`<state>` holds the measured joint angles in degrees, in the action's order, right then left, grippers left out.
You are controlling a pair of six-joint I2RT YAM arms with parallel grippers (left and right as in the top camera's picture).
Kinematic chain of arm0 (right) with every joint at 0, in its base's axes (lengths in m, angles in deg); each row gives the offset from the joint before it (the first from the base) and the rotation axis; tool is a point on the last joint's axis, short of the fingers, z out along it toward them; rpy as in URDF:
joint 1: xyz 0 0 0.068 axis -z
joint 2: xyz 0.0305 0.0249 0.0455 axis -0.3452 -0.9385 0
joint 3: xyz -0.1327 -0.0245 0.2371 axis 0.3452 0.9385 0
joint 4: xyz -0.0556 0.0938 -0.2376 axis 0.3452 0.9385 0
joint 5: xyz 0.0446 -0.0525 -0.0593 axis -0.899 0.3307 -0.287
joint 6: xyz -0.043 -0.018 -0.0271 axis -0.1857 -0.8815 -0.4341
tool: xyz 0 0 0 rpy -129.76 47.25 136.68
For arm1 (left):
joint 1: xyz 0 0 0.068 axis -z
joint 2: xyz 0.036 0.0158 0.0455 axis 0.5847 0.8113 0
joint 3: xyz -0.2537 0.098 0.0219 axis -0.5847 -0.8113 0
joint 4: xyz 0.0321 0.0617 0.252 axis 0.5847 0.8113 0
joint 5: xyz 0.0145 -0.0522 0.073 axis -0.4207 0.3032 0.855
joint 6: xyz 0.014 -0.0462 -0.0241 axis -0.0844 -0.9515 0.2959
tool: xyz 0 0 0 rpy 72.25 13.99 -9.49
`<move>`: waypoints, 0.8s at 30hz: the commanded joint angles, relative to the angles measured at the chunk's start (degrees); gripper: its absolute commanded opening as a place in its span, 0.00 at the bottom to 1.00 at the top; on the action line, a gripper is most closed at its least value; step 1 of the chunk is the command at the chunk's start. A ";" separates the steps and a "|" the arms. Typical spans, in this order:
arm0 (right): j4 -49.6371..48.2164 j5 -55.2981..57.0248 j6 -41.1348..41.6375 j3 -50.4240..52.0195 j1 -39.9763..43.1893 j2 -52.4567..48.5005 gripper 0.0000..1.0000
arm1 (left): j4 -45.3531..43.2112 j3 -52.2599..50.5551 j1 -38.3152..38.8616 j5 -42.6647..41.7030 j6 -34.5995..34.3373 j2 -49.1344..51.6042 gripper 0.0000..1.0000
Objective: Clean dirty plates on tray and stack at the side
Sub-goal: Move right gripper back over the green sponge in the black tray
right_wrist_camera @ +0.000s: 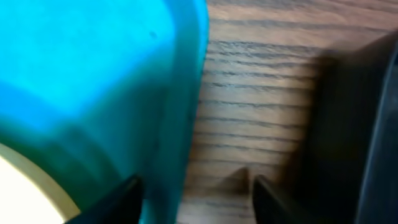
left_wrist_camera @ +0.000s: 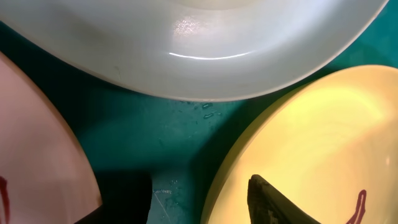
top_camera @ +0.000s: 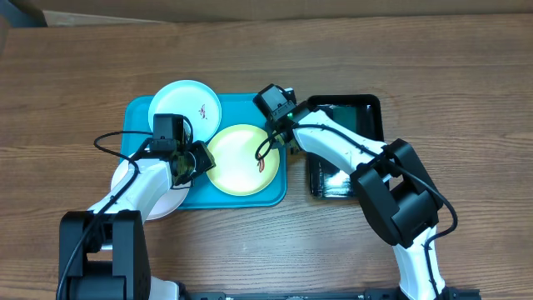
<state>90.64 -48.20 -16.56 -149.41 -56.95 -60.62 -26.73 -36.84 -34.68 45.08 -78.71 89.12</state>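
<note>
Straddling tray [right_wrist_camera: 184,93] edge, overhead-hidden: right tool [right_wrist_camera: 193,190].

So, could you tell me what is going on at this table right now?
Two robot arms are working over a teal tray holding three smeared plates. The left claw is open, its fingers either side of the rim of the yellow plate, gripping nothing. The right claw is open and empty, over the tray's right edge near the black tray. The pale blue plate sits at the tray's back left, the white plate at its front left, partly under the left arm. Nothing is stacked aside yet.
</note>
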 commanded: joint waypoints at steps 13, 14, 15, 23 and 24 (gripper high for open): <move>17.22 -10.88 -0.20 -22.18 4.26 0.61 0.65 | 8.68 9.60 0.61 -1.33 3.56 0.92 0.50; 18.91 -12.07 -0.20 -23.50 5.03 0.66 0.65 | 8.94 10.03 0.92 -1.20 4.02 0.92 0.50; 20.35 -13.38 -0.20 -24.61 5.86 0.70 0.65 | 9.14 10.34 1.27 -0.96 4.17 0.92 0.50; 33.07 -18.23 -0.22 -28.70 17.35 1.66 0.70 | 13.11 11.91 7.50 8.41 4.59 0.92 0.52; 35.04 -18.21 -0.24 -28.70 18.86 1.66 0.70 | 13.46 11.89 8.31 8.96 4.59 0.94 0.53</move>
<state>123.08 -64.88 -16.61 -176.89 -42.11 -60.67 -13.99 -26.45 -28.54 49.43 -75.41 89.40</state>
